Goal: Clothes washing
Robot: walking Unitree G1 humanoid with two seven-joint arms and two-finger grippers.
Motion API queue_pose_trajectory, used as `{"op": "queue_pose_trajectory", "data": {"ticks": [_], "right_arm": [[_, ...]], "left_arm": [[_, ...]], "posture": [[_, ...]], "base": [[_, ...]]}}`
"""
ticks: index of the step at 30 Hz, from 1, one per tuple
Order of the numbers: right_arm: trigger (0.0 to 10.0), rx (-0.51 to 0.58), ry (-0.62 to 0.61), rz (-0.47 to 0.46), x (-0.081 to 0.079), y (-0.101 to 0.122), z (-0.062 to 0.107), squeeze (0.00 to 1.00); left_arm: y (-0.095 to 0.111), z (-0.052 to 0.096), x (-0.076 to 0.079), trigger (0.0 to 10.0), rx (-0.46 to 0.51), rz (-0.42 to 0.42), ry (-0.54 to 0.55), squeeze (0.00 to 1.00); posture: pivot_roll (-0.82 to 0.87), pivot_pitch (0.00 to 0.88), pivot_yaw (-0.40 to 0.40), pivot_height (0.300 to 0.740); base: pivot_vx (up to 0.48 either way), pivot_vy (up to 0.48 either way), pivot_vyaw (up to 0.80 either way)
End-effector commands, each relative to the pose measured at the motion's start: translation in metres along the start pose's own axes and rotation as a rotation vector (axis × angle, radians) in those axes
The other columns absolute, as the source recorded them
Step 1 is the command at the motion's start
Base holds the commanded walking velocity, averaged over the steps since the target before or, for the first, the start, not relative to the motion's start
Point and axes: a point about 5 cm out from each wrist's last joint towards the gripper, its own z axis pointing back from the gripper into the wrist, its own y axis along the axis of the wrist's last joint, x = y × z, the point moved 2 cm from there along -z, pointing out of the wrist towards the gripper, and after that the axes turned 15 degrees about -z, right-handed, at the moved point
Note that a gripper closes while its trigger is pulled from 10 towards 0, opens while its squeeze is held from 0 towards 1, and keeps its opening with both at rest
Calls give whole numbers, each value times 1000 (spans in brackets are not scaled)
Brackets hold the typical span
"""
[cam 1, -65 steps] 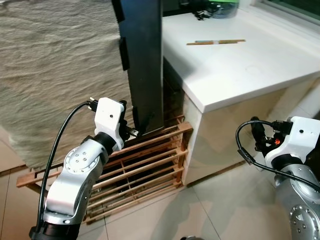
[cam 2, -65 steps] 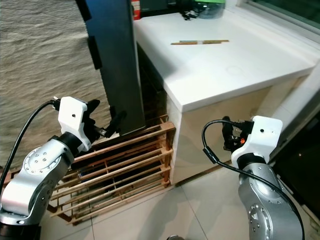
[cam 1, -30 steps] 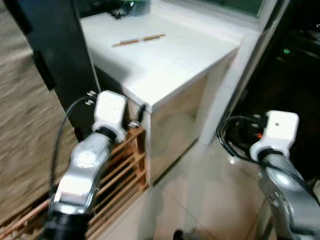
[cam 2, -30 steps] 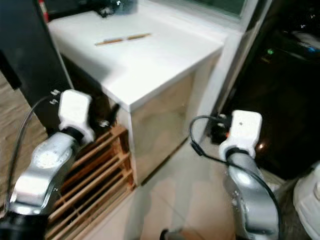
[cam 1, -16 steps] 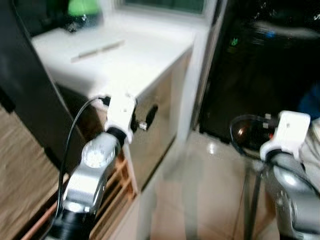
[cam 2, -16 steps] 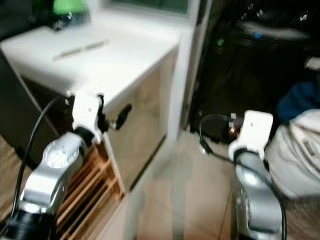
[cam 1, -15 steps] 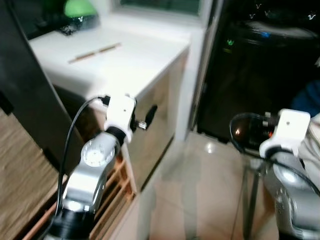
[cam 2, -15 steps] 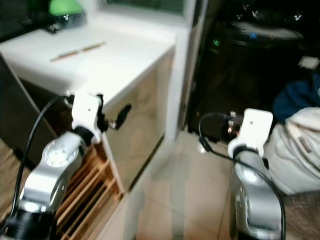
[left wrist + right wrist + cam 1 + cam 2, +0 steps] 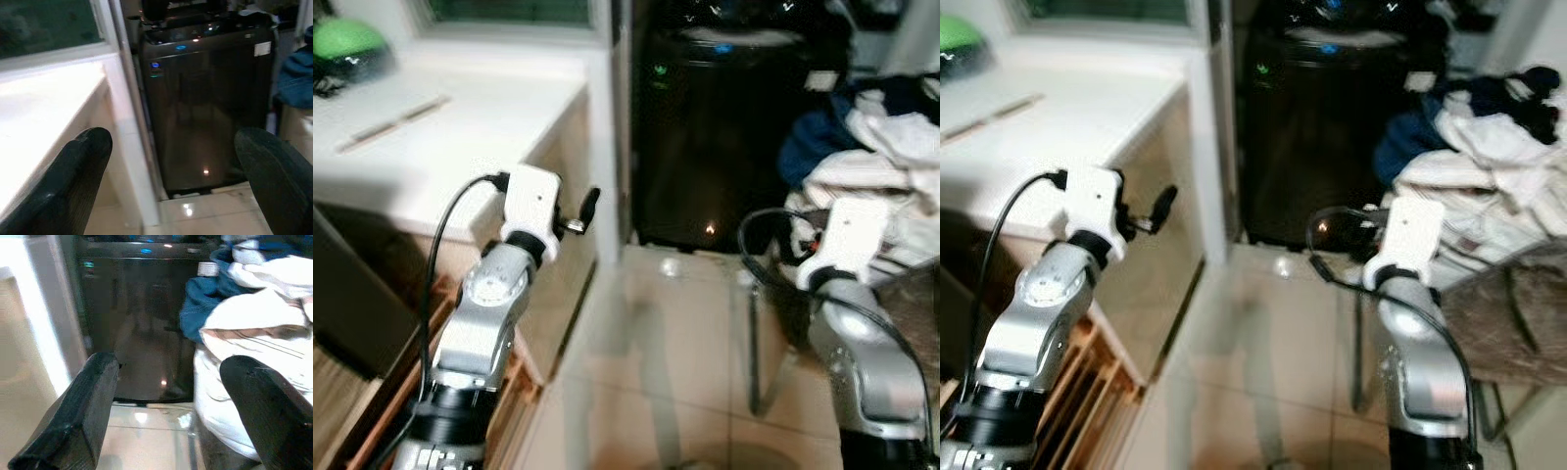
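**Facing the washer, both grippers empty**

We stand before a black washing machine [image 9: 720, 127] set in a dark recess, with small blue and green lights glowing on its top panel. A white post [image 9: 607, 127] separates it from a white counter [image 9: 440, 127] on our left, where a green object [image 9: 347, 44] and a thin stick [image 9: 391, 110] lie.

Our left gripper [image 9: 171, 166] is raised in front of the counter's end, pointing toward the washer; its two black fingers [image 9: 80, 166] are spread wide apart with nothing between them. Through the gap we see the washer's front, well apart from the fingertips.

Our right gripper [image 9: 176, 401] is held up low on the right, its fingers [image 9: 90, 396] likewise spread and empty. It aims at the washer's lower front and at a pile of laundry [image 9: 1489, 176] heaped just right of the machine: white and cream cloth with a dark blue garment [image 9: 205, 303] against the washer's side. The pile lies near the right gripper, ahead of it and to its right, not touching it. A brown woven surface [image 9: 1518, 323] sits below the pile.

The floor [image 9: 675, 343] is pale glossy tile. A wooden slatted rack [image 9: 1087, 392] lies low beside the counter.
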Motion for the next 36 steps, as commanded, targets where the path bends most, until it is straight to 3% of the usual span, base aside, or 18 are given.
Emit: {"op": "queue_pose_trajectory", "data": {"ticks": [1,6,14,36], "right_arm": [[10000,-3,61,-16,-11,2,-1,0],[10000,-39,96,-10,-18,-6,-1,0],[10000,-69,84,-38,-22,-10,-3,0],[10000,-28,-30,-118,-8,-11,12,0]], "left_arm": [[0,4,-7,10000,-7,4,27,0],[-6,16,-8,10000,-40,-12,35,0],[5,15,-15,10000,-3,-62,52,0],[4,6,-4,10000,-7,-45,-35,0]], "posture": [[-9,0,18,740],[29,0,-20,740],[49,0,-34,740],[-31,0,66,740]], "base": [[337,0,0],[343,0,0],[365,0,0],[386,0,0]]}}
